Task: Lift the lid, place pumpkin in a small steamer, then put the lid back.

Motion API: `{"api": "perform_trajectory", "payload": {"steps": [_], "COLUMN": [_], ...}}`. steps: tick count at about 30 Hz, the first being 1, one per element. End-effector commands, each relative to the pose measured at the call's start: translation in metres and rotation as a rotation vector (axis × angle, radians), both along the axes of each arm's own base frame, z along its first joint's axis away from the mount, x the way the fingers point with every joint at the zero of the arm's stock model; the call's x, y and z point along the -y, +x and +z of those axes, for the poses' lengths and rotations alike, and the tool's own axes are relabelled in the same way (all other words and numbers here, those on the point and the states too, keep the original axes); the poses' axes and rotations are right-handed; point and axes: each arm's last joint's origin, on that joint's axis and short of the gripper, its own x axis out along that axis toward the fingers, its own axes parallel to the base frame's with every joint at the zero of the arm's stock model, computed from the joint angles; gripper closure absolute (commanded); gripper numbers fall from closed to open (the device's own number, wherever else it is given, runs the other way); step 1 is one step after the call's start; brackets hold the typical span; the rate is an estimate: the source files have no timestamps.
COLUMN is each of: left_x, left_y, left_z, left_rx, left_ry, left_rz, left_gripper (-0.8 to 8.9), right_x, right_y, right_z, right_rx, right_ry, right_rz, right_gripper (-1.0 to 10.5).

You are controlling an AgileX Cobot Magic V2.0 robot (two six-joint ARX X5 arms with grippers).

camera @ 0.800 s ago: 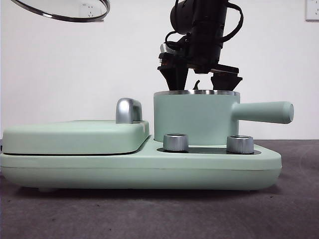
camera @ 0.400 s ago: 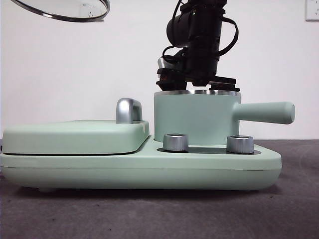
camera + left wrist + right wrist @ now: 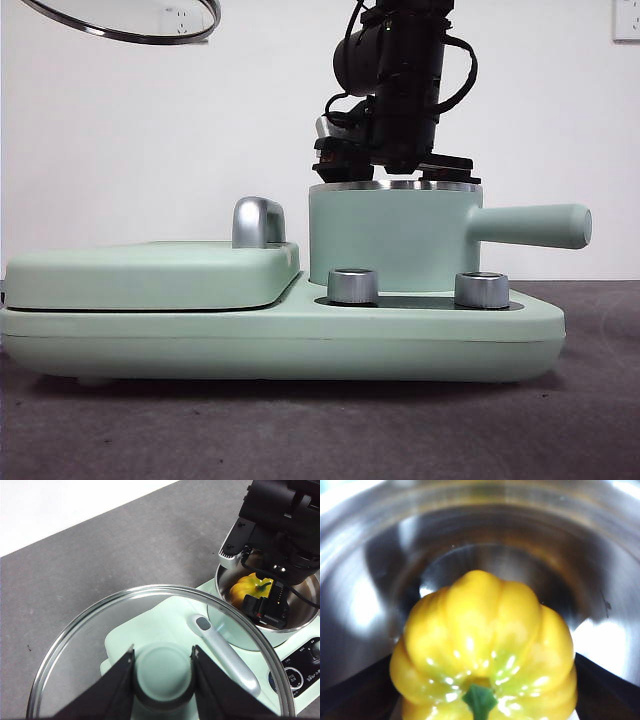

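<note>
The lid [image 3: 130, 36] hangs high at the upper left, its steel rim showing. My left gripper [image 3: 162, 672] is shut on the lid's mint-green knob [image 3: 162, 667], and the glass lid [image 3: 90, 645] spreads around it. The small steamer [image 3: 390, 235] stands open on the base. My right arm [image 3: 400, 80] reaches down into it from above, jaws below the rim. Inside, my right gripper [image 3: 482, 692] is shut on the yellow pumpkin [image 3: 485, 630], a black jaw against each side and the green stem toward the camera. From the left wrist, the pumpkin [image 3: 245, 587] shows low in the steamer [image 3: 235, 635].
The steamer's long handle [image 3: 530, 225] sticks out to the right. A flat mint-green griddle cover [image 3: 150, 275] with a steel handle [image 3: 258, 222] lies left of the pot. Two steel knobs [image 3: 352, 286] [image 3: 481, 290] stand on the base [image 3: 280, 340].
My right gripper has dropped from just above the steamer's rim down into the pot with the pumpkin, then held still. The lid has stayed in place overhead.
</note>
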Motion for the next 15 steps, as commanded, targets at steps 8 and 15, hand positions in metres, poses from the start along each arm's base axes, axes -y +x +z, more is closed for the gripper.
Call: {"api": "perform_trajectory", "payload": {"steps": [8,15], "left_x": [0.001,0.001], "left_y": [0.001,0.001], "left_z": [0.008,0.008], "left_rx": [0.043,0.043], "left_ry": [-0.015,-0.016], "left_rz": [-0.010,-0.010], "left_gripper": [7.98,7.98], "right_x": [-0.007,-0.008], "right_y": [0.006,0.005], "right_z": [-0.005,0.014], "right_rx": [0.018,0.045], "right_ry": [0.005,0.014], "right_rz": [0.006,0.003], "right_gripper": [4.2,4.2]}}
